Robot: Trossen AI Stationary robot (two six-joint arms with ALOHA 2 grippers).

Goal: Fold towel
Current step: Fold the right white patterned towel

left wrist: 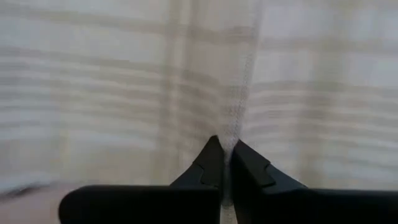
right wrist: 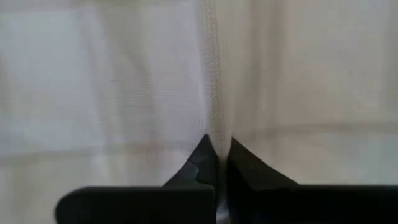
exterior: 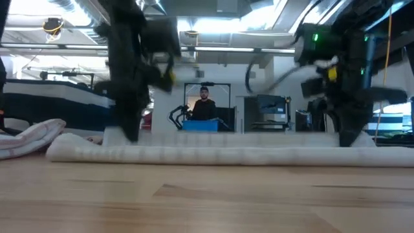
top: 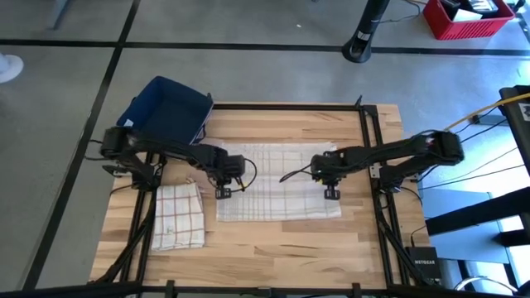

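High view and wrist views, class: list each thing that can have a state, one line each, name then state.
White checked towel: folded over once on the table, not yet fully folded.
Left gripper: shut on the white checked towel's left edge.
Right gripper: shut on its right edge.
Red-checked towel: folded, lying at the table's left.
Blue bin: open-topped, tilted at the table's far-left corner.

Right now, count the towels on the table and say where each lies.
2. A grey-checked towel lies folded over once mid-table, pinched at its edges by both grippers. A red-checked towel lies folded beside it, under the left arm. The blue bin may hide more.
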